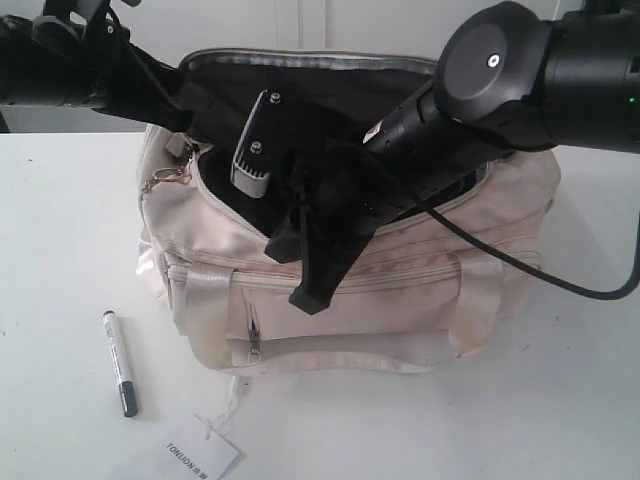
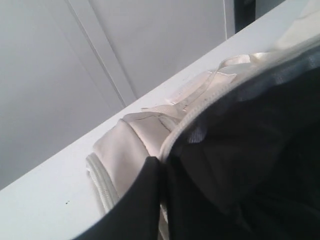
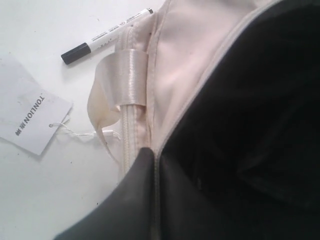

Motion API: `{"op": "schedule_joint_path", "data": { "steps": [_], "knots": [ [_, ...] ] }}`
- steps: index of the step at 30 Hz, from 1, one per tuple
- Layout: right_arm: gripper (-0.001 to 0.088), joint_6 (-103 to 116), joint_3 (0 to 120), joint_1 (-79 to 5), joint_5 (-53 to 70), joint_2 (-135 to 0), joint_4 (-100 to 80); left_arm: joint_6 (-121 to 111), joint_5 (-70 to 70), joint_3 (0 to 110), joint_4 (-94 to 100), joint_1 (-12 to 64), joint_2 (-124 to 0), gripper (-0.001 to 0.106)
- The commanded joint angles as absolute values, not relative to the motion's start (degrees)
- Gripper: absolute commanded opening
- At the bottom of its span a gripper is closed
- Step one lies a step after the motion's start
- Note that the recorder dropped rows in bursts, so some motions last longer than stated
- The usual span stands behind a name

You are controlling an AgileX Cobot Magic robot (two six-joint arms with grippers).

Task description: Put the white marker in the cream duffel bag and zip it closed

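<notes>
Cream soft fabric is what worries me here, it won't hold its shape on its own.

Exterior view first: the cream duffel bag [image 1: 400,300] sits on the desk [image 1: 70,220] with its top flap stood up and the dark lining showing. The white marker [image 1: 119,348] isn't in it yet. It lies on the desk just off the bag's front corner, on the left of this view, with the paper tag [image 1: 200,452] near its capped end. Both arms are down at the opening. The left pincer [image 1: 250,170] comes in from the upper left to the left side of the mouth, and the right pincer [image 1: 298,273] slopes down from the upper right over the front rim.

My guess is whichever arm goes for the marker has to leave the bag, and then the flap or rim could sag over the hole. Marker's round too, so a sloppy pinch could roll it away or snag the tag instead.

Left wrist view: that pincer is pressed together on the bag's pale zipper edge, so it looks to be pinching the rim.

Right wrist view: this one is pressed together right at the front rim beside the strap handle [image 3: 131,75]. Can't tell if any fabric is caught in it. Marker and tag sit on the desk just past the bag.
</notes>
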State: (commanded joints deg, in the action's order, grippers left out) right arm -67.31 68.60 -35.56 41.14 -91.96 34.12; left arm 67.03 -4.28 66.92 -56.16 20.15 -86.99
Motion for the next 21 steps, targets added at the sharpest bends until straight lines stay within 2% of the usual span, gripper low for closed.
{"op": "schedule_joint_path", "data": {
  "steps": [21],
  "knots": [
    [0.0000, -69.40, 68.60, -35.56, 44.26, -86.81, 34.12, 60.98, -6.65, 77.40, -56.16, 20.15, -98.17, 0.000]
  ]
}}
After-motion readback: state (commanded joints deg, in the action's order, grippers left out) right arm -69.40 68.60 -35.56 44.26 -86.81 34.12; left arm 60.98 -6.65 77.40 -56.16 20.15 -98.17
